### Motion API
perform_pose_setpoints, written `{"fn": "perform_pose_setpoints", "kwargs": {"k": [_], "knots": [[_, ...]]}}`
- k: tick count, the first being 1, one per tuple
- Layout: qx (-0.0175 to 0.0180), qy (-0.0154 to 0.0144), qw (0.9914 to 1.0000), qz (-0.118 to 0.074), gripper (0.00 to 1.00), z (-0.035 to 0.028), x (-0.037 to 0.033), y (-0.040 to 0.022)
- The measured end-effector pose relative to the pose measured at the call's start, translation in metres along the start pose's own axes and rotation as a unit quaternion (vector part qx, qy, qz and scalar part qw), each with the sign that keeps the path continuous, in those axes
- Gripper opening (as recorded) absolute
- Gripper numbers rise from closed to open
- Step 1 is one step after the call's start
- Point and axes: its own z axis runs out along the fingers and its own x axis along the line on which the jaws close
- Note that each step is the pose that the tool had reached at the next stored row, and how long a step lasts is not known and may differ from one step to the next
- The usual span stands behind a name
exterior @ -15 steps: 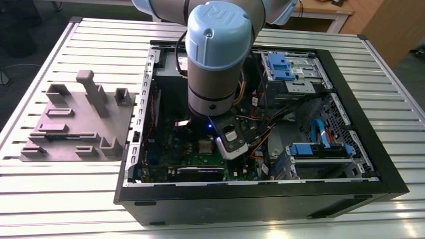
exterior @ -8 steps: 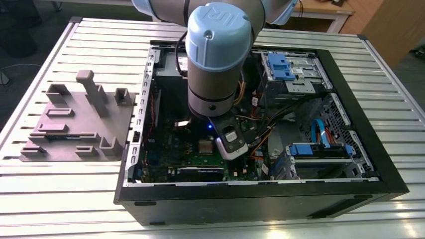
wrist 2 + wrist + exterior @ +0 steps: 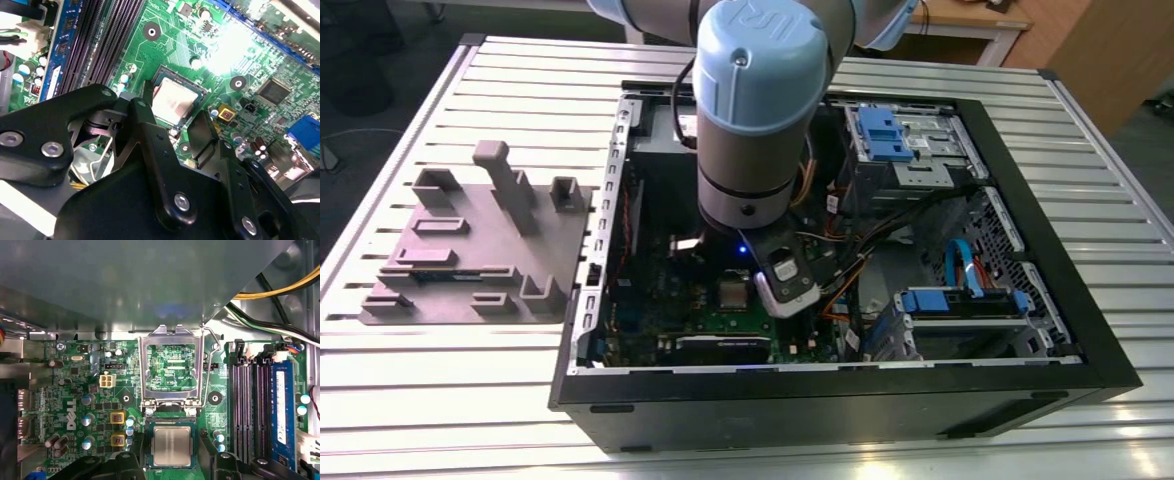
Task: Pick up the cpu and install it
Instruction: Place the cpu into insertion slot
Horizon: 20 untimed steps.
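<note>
1. The cpu [image 3: 172,446] lay flat inside its socket on the green motherboard [image 3: 75,405]; seated, by my judgement, so the pick-up and placing looked done.
2. The hollow metal load frame [image 3: 171,367] stood hinged open, clear of the chip, with its wire lever [image 3: 212,342] raised beside it; judged from that, the clamping down was left to do.
3. The gripper [image 3: 172,125] hung just above the chip with its black fingers [image 3: 145,112] apart, one on either side of the socket, gripping nothing.
4. The first wrist view showed the open frame, the memory slots [image 3: 250,405] and yellow and black cables [image 3: 280,287]; the second wrist view showed the finger linkages close up.
5. The exterior view gave the setting: the arm [image 3: 754,110] reaching down into an open computer case [image 3: 1041,260] on a slatted metal table [image 3: 440,400], with a grey parts fixture [image 3: 474,250] on the exterior view's left.
</note>
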Motion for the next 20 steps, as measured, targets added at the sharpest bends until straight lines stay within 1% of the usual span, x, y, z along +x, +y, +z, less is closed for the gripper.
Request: {"fn": "perform_pose_setpoints", "kwargs": {"k": [5,7,9,10,12,13,15,16,17,20], "knots": [[-0.0001,0.0,1.0,0.0,0.55,-0.001,0.0,0.0],[-0.0001,0.0,1.0,0.0,0.53,-0.0012,0.0,0.0001],[0.0001,0.0001,1.0,0.0,0.4,-0.002,0.0,0.0001],[0.0,0.0,1.0,0.0,0.4,-0.0022,0.0,0.0001],[-0.0001,0.0,1.0,0.0,0.29,-0.0022,0.0,0.0001],[-0.0001,0.0,1.0,0.0,0.29,-0.0023,0.0,0.0001],[-0.0001,0.0,1.0,0.0,0.17,-0.0024,0.0,0.0001],[0.0,0.0,1.0,0.0,0.17,-0.0025,0.0,0.0001],[-0.0001,0.0,1.0,0.0,0.11,-0.0024,0.0,0.0001],[-0.0001,0.0,1.0,0.0,0.1,-0.0026,0.0,0.0001]]}}
